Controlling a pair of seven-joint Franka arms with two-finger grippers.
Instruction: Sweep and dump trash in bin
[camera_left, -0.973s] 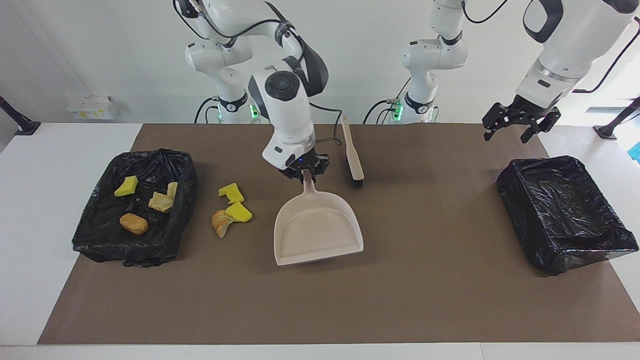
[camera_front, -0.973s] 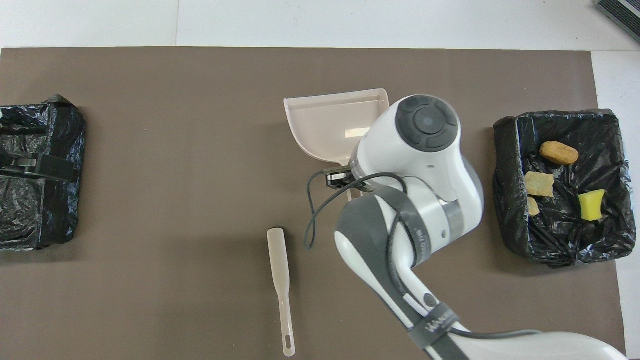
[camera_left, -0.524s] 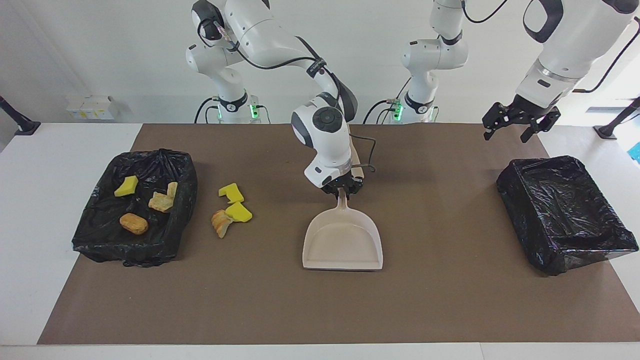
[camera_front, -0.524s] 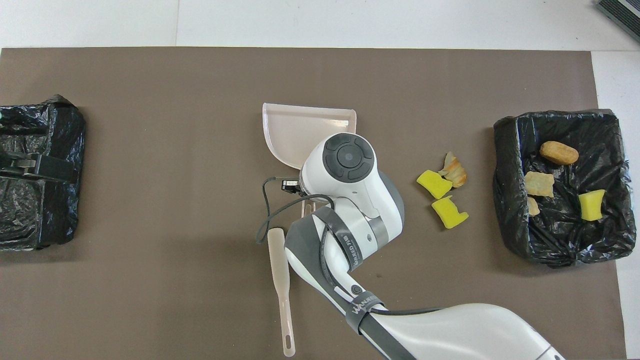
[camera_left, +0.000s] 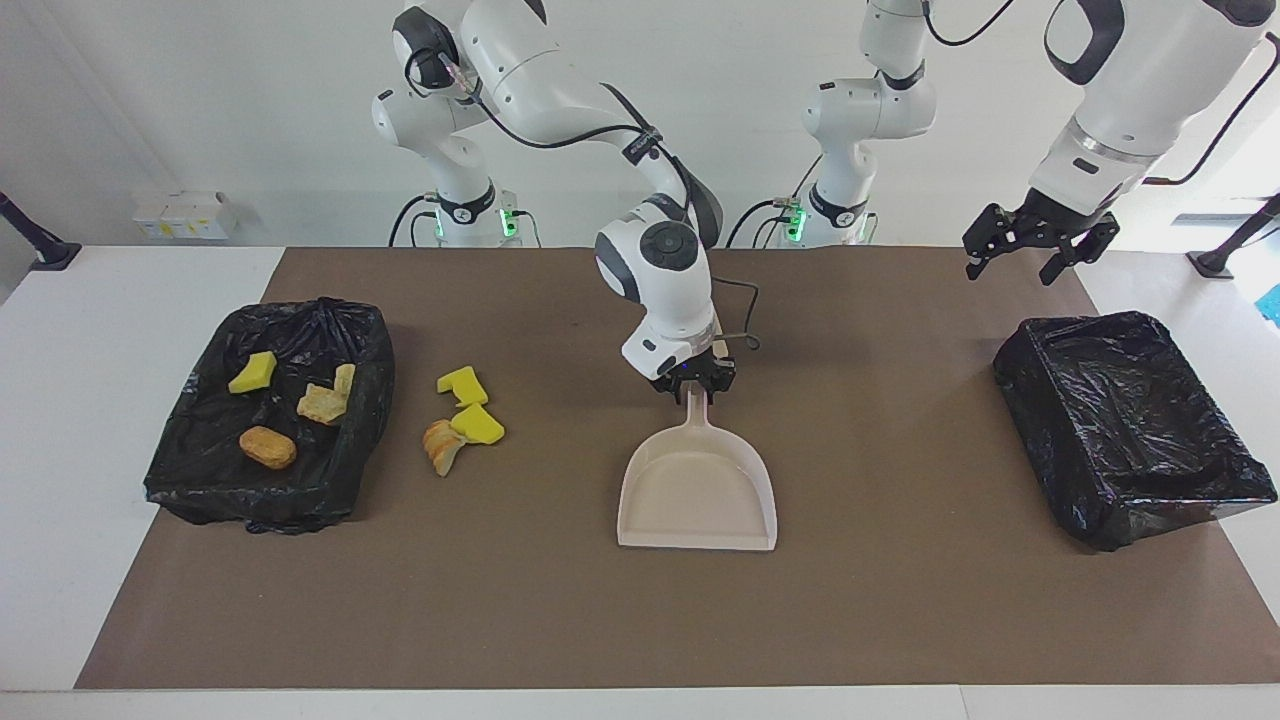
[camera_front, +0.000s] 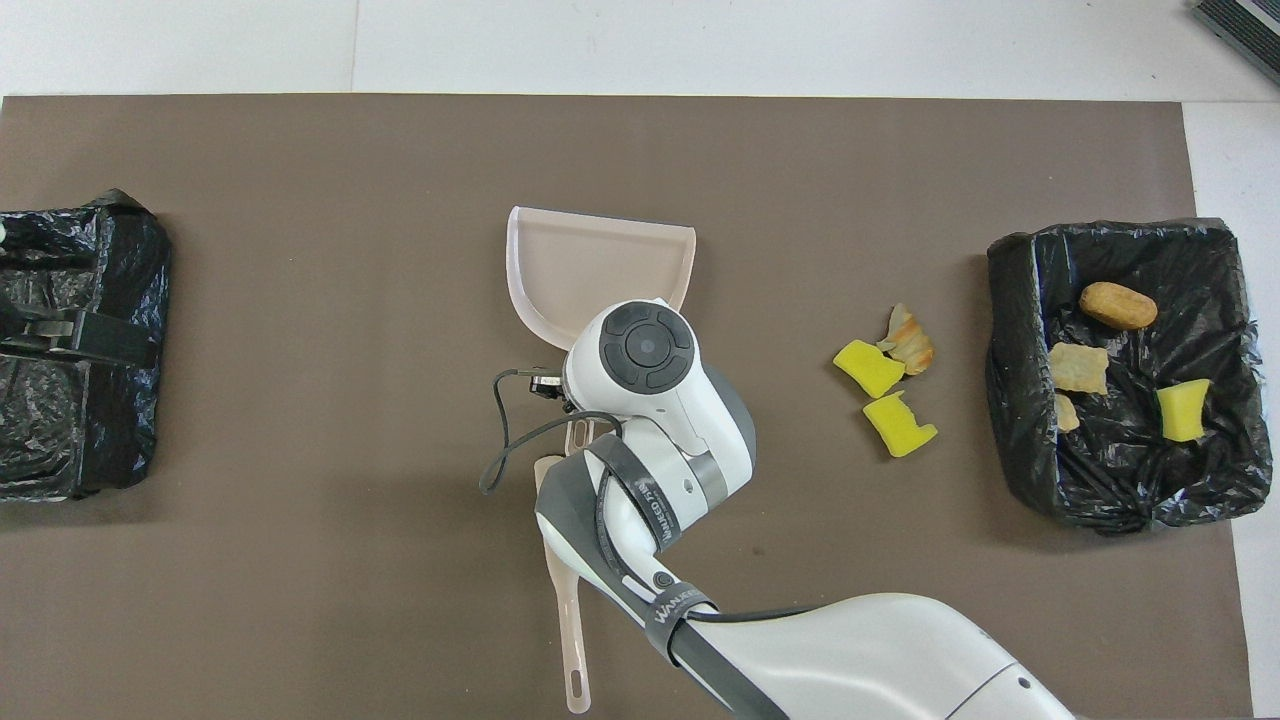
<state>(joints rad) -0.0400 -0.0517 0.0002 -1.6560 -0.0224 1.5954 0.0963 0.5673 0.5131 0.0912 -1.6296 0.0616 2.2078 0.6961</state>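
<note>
A brown mat (camera_left: 860, 600) covers my white desk (camera_left: 90, 330). My right jaws (camera_left: 692, 388) sit at the dustpan (camera_left: 697, 490) handle; whether they grip it, I cannot tell. The overhead view hides them under my wrist but shows the brush (camera_front: 565, 600). My left jaws (camera_left: 1040, 245) hang wide above the empty bin (camera_left: 1130, 430). 3 scraps (camera_left: 460, 420) lie beside the other bin (camera_left: 270, 420), which holds 4 pieces.

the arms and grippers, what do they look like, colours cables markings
Both arms are glossy white with rounded segments and dark grey joint caps and bands. The right arm carries a black cable strapped along it, looping loose near its wrist, and a grey strap with white lettering. Green lights glow at both bases. The right gripper and left gripper are black, with short angular fingers.
</note>
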